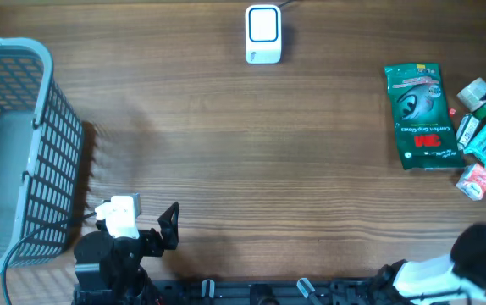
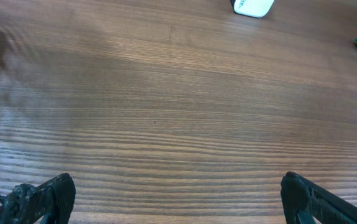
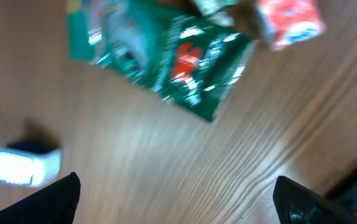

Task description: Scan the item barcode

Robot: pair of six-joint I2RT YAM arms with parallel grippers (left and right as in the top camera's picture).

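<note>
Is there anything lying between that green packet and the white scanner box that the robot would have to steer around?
Nothing visible. From above, only bare wooden table lies between the green packet and the white scanner. The small packages sit on the packet's far side, away from that path.
</note>
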